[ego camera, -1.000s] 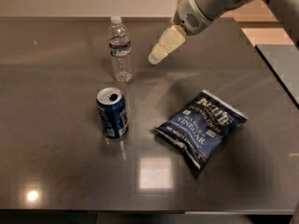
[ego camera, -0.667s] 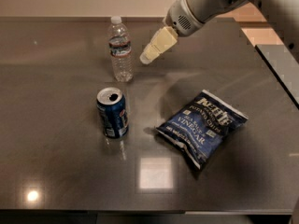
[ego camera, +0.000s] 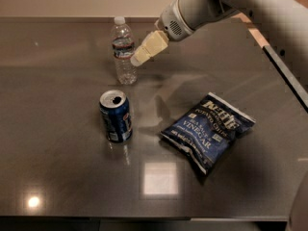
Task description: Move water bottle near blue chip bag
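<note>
The water bottle (ego camera: 123,50), clear and ribbed with a white cap and a dark label band, stands upright on the dark table at the back centre-left. The blue chip bag (ego camera: 208,130), dark blue with white "vinegar" lettering, lies flat at the right of centre. My gripper (ego camera: 139,57), with cream-coloured fingers, reaches in from the upper right and its tip is right beside the bottle's right side at label height. The bottle is not lifted.
A blue soda can (ego camera: 116,116) stands upright in front of the bottle, left of the chip bag. The table's right edge (ego camera: 288,81) runs diagonally at the right. My arm (ego camera: 226,4) crosses the upper right.
My gripper has moved left and down toward the water bottle, from well to its right to right beside it. The bottle, can and bag have not moved.
</note>
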Controlling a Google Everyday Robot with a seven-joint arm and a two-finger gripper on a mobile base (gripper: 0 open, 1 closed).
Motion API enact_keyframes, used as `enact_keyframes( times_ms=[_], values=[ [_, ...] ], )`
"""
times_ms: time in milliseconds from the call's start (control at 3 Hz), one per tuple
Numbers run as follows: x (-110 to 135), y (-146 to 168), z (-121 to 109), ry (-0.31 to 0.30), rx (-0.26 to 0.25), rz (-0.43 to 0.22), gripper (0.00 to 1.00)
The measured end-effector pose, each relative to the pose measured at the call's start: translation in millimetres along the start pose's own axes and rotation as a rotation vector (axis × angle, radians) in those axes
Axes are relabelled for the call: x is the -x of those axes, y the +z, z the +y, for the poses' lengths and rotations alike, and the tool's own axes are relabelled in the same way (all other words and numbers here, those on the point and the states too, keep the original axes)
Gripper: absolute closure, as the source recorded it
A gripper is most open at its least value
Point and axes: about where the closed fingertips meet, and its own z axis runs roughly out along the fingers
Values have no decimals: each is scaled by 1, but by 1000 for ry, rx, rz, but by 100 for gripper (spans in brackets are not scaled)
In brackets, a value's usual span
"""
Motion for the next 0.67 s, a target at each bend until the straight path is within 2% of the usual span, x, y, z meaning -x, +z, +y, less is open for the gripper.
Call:
enact_keyframes(
  times_ms=[667],
  values=[
    [14, 25, -8, 8, 11, -62, 0]
  ],
)
